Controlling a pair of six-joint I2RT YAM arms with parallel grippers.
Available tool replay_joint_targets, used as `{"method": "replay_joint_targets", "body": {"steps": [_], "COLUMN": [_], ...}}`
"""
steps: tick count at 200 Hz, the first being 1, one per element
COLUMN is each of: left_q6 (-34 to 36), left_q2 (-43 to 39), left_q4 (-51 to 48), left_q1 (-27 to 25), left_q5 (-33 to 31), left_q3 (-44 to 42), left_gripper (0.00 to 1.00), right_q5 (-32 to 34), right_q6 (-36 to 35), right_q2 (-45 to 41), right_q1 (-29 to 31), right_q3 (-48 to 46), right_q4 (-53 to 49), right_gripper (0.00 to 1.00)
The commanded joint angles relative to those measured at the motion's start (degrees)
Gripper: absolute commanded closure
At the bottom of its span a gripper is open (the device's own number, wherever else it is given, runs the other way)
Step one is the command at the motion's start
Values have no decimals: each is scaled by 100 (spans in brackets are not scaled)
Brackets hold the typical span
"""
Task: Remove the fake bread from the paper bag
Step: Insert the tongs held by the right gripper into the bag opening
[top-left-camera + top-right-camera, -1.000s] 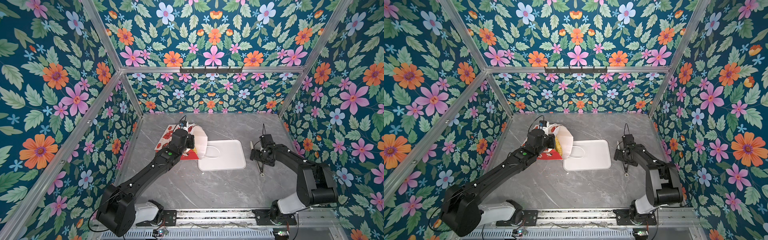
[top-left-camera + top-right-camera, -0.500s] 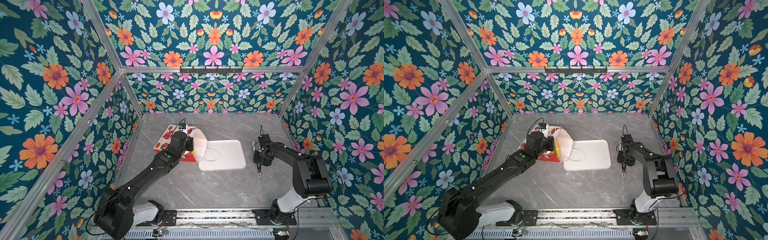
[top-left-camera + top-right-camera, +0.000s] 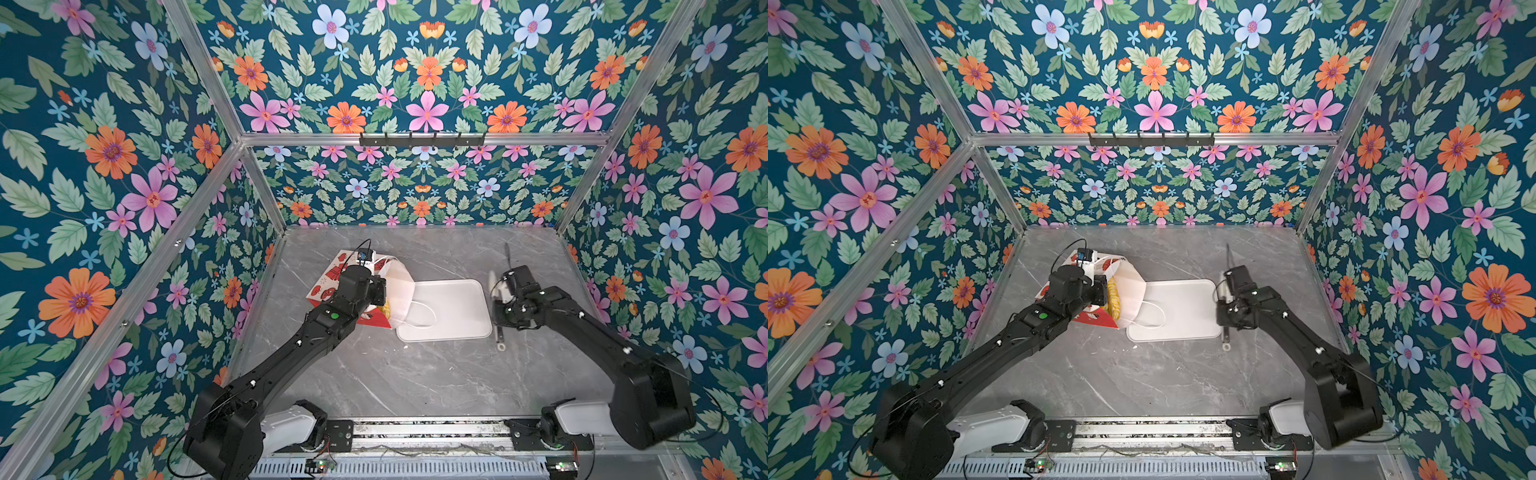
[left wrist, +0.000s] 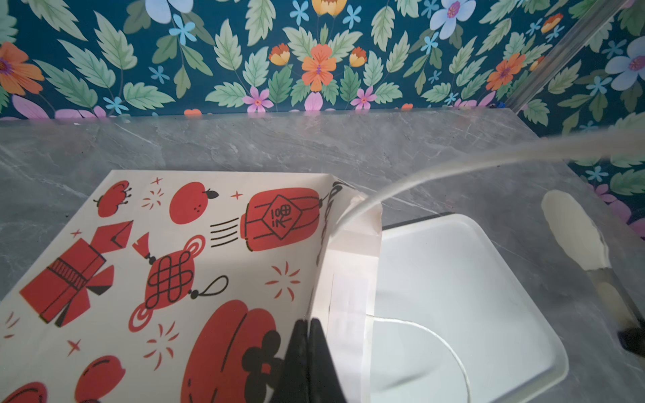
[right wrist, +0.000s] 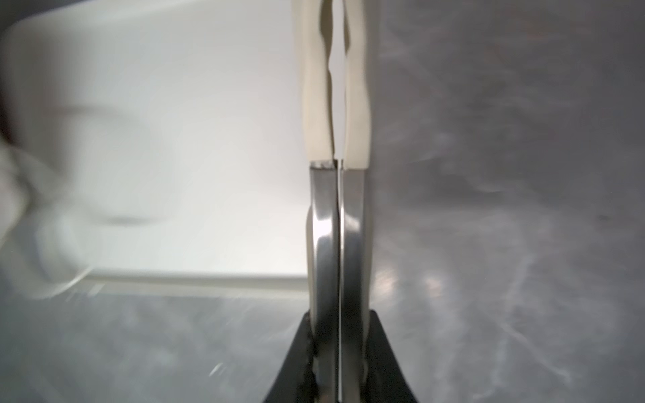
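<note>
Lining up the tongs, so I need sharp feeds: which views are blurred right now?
Right wrist view: tray and table smeared, tongs fairly sharp. Left wrist view: paper bag print crisp, its cord handle out of focus. Both top views: sharp, tongs slightly blurred.

**Red on cream, gold within**

The paper bag (image 4: 174, 261) is cream with red lanterns, knots and fruit, and its lining is white. The fake bread (image 3: 1112, 297) shows golden yellow. The tray (image 3: 457, 299) is white, the table (image 3: 415, 374) grey veined marble. The walls (image 3: 104, 166) are teal with orange, pink and blue flowers. The tongs (image 5: 352, 226) are steel with cream tips.
</note>
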Motion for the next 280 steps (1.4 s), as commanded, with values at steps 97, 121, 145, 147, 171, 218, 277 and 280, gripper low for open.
{"method": "replay_joint_targets", "body": {"steps": [97, 121, 145, 147, 171, 218, 277, 280], "left_q6": [186, 228, 244, 247, 259, 255, 266, 267], "left_q2": [-599, -641, -650, -646, -663, -767, -820, -818], "left_q4": [-136, -139, -127, -121, -124, -97, -125, -116], "left_q1": [-51, -60, -69, -75, -86, -95, -96, -95], "left_q5": [455, 410, 436, 436, 436, 371, 278, 282], "left_q3": [-444, -452, -464, -463, -491, -580, -616, -610], "left_gripper": [100, 100, 100, 100, 100, 100, 100, 100], "right_q5": [-960, -989, -949, -931, -881, -556, -679, -681], "right_q6": [-336, -331, -311, -313, -310, -86, 318, 326], "right_q2": [1291, 1502, 1670, 1683, 1783, 1613, 923, 914], "right_q1": [2663, 2663, 2654, 2655, 2645, 2503, 2299, 2283], "right_q3": [1014, 1151, 1252, 1262, 1332, 1258, 938, 930], "right_q4": [-222, -10, 119, 130, 185, 378, 685, 704], "right_gripper": [80, 75, 66, 66, 62, 61, 60, 59]}}
